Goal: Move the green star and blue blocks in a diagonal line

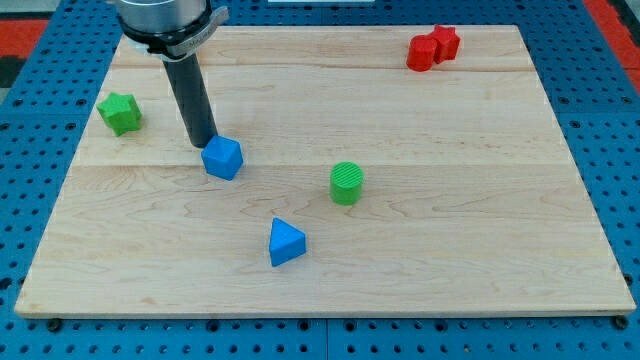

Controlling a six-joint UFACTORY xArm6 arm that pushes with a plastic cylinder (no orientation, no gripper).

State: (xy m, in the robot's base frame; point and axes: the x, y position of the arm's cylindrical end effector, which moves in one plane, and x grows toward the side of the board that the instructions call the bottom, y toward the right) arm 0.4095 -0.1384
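My tip against blue cube

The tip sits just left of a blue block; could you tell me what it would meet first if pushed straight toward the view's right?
My tip would meet the blue block first; they look nearly touching.

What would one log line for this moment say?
my tip: touching blue cube, its upper left | green star: view's left | blue triangular block: lower centre | diagonal line: not yet formed
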